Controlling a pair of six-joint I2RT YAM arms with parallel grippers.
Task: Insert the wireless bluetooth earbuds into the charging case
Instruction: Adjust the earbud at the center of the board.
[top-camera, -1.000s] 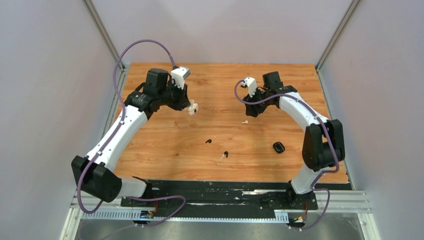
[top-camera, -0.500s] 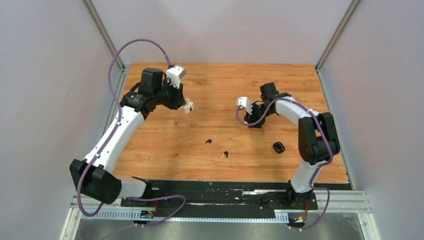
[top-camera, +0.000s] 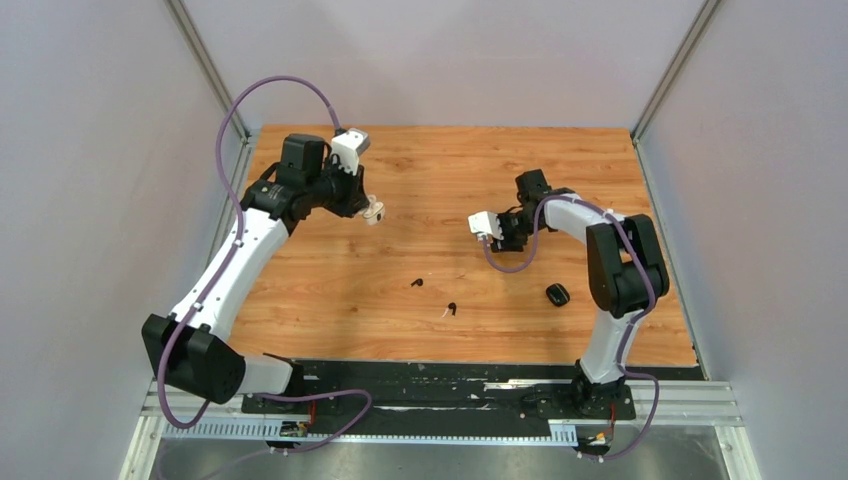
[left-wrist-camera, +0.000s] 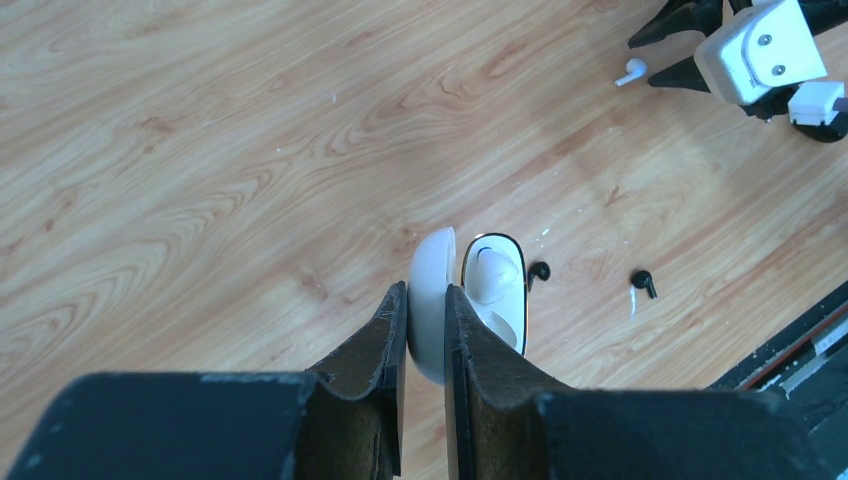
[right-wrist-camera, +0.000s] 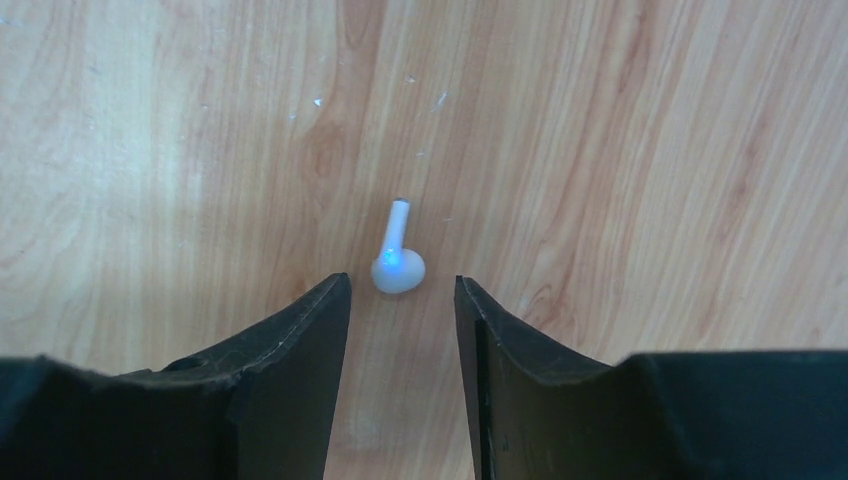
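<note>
Now left end effector (left-wrist-camera: 425, 300) pinches white case (left-wrist-camera: 432, 262); right end effector (right-wrist-camera: 401, 295) spread over 1 white earbud (right-wrist-camera: 398, 268).

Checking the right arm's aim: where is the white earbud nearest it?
Right wrist view: the white earbud lies on the table just left of centre, head between the fingertips of the open right end effector, stem pointing away.

Top view high, far; wrist views near, downward, sharing white earbud (right-wrist-camera: 398, 262).
</note>
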